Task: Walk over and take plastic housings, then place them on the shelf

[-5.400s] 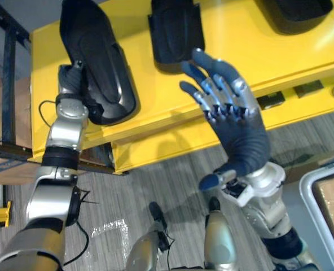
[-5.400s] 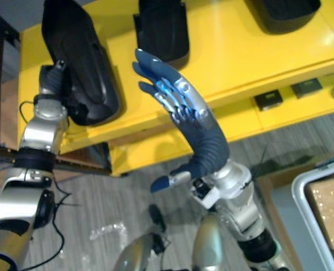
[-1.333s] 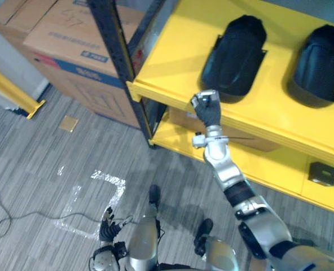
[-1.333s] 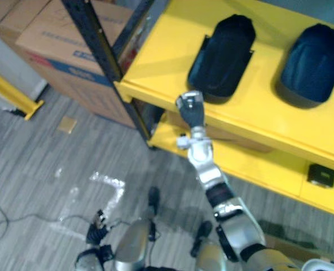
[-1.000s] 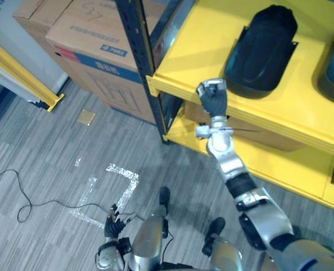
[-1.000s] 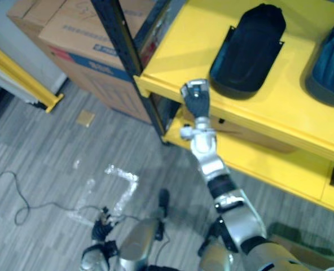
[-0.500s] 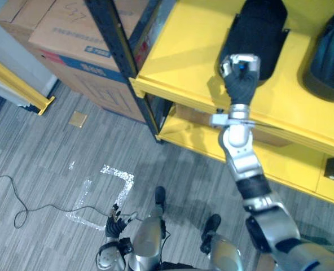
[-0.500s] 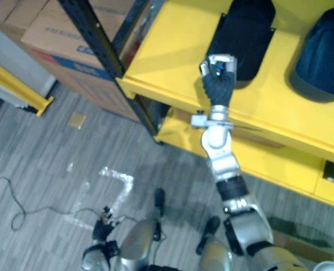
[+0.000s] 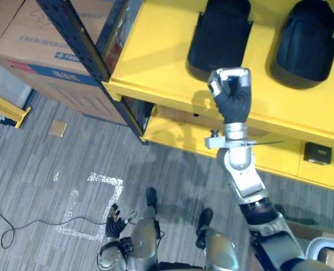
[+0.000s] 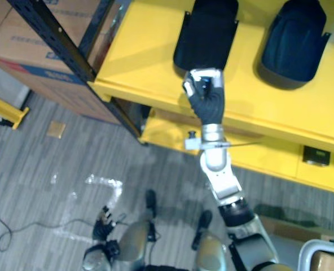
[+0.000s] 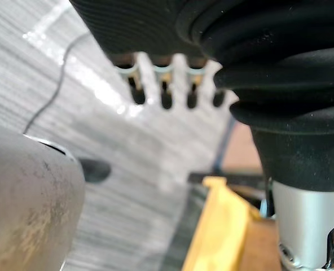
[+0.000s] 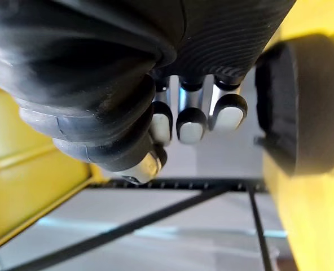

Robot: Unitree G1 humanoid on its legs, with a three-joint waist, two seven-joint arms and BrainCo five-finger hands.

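Right hand [image 9: 230, 93], an empty closed fist, has come down to the front edge of the yellow shelf [image 9: 155, 62]; plastic housings [image 9: 219, 34] lie on it just behind, suggesting placement is finished.

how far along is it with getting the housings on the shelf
Done: a left housing and a right housing lie on the yellow shelf. In hand: nothing; the right robot hand is curled empty by the left housing, the left robot hand hangs open. Still to do: perhaps fetching more.
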